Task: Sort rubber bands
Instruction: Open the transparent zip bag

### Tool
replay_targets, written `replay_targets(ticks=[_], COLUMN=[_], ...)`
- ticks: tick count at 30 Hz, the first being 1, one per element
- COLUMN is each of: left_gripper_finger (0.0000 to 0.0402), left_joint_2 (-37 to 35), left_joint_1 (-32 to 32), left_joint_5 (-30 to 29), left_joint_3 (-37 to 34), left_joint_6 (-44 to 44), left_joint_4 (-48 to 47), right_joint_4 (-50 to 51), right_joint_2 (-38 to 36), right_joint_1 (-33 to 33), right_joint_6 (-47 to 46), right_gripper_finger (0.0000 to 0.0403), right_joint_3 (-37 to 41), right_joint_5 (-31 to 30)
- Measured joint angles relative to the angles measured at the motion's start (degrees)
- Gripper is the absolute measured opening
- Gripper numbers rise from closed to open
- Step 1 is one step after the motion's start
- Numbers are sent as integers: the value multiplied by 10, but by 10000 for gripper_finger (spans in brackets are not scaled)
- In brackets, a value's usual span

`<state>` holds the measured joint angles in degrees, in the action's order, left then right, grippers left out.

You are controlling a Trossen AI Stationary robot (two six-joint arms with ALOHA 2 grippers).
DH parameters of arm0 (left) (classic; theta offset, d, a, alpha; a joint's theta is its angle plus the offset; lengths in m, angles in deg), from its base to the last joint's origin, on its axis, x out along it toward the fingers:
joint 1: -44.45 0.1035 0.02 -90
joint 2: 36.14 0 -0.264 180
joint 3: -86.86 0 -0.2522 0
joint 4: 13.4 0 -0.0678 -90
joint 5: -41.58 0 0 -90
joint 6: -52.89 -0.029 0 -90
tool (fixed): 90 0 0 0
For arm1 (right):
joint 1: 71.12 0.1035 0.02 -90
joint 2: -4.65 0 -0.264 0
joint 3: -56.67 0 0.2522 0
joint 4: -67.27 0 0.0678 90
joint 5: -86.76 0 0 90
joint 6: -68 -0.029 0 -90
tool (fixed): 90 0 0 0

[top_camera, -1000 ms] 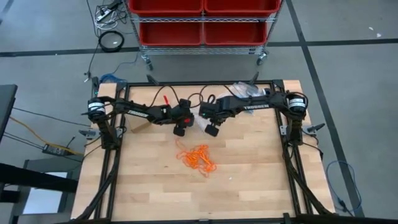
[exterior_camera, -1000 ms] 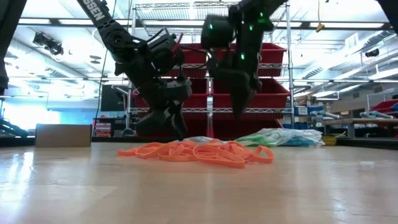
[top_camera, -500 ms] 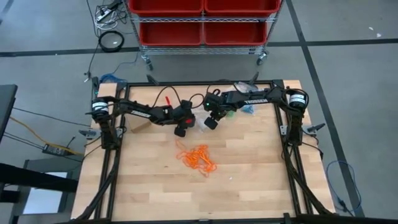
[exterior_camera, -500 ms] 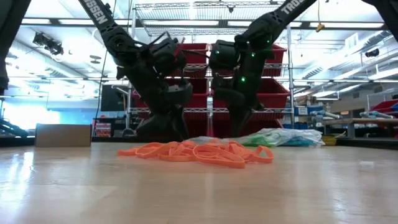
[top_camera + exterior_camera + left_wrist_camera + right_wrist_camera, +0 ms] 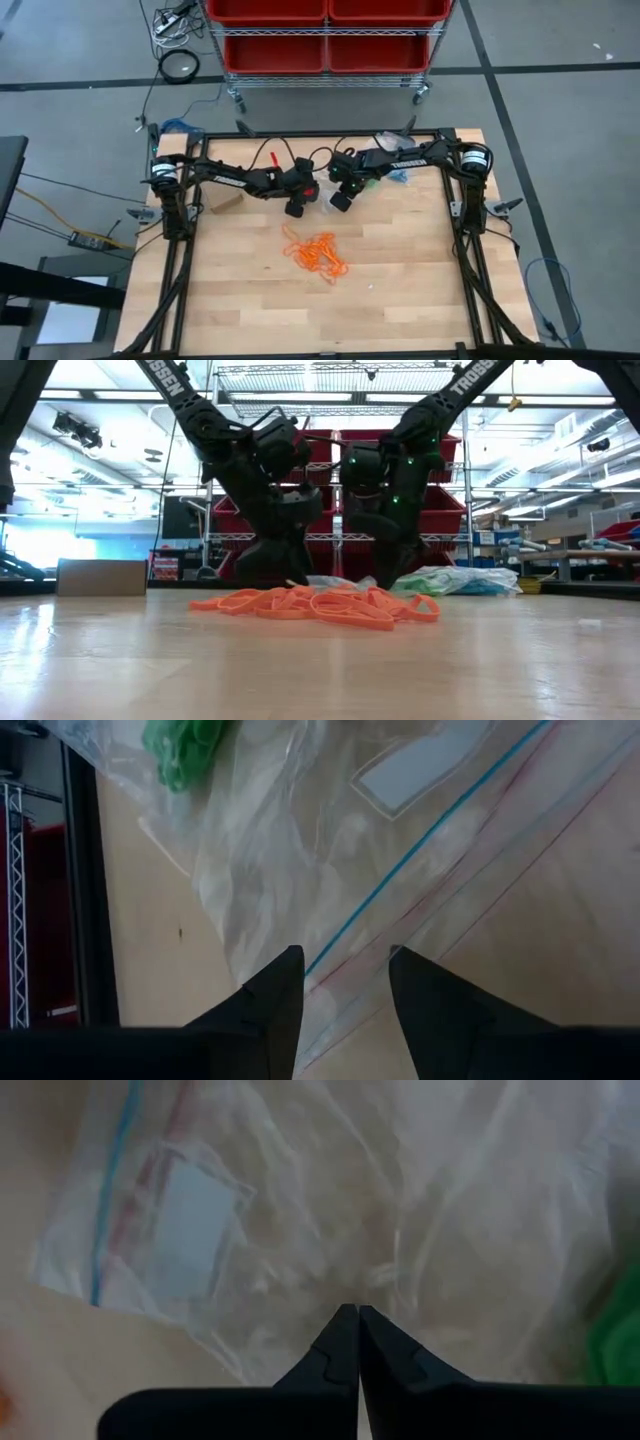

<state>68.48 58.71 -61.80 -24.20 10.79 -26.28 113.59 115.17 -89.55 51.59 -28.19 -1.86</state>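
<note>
Left hand (image 5: 345, 982) parted over clear bag (image 5: 300, 850) (nothing gripped), right hand (image 5: 357, 1320) closed, empty.

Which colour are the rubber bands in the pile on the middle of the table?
Orange; the rubber bands show best in the low view.

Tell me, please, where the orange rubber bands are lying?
The orange rubber bands lie mid-table in the high view, nearer than both end effectors and the clear bag.

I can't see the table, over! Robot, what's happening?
Left gripper open over clear plastic zip bag. Right gripper shut above it. Orange rubber bands untouched, mid-table.
</note>
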Motion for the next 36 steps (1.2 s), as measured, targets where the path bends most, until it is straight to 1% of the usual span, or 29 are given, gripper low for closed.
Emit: replay_targets(ticks=[8, 16, 19, 23, 27, 30, 33, 36], left_gripper_finger=[157, 157, 157, 156, 156, 155, 135, 83], left_joint_2=[0, 3, 21, 60, 81, 83, 83, 83], left_joint_1=[0, 0, 3, 3, 0, 0, 0, 0], left_joint_5=[4, 4, 4, 2, -3, -7, -14, -16], left_joint_3=[0, 1, 20, 64, 90, 90, 90, 90], left_joint_6=[-12, -26, -26, -24, -24, -26, -28, -30], left_joint_4=[3, 40, 5, -40, -36, -25, -30, -43], right_joint_4=[-13, -12, -12, -12, -11, -10, -11, -13], right_joint_2=[0, 0, 0, 0, 0, 0, 0, 0], right_joint_1=[0, 0, 0, -1, 1, 2, 3, 3], right_joint_6=[-1, -1, -1, -3, -3, -3, -2, 0], right_gripper_finger=[0, 0, 0, 0, 0, 0, 0, 0], right_joint_3=[2, 2, 2, 2, 3, 5, 6, 6], right_joint_5=[13, 18, 25, 28, 33, 35, 36, 36])
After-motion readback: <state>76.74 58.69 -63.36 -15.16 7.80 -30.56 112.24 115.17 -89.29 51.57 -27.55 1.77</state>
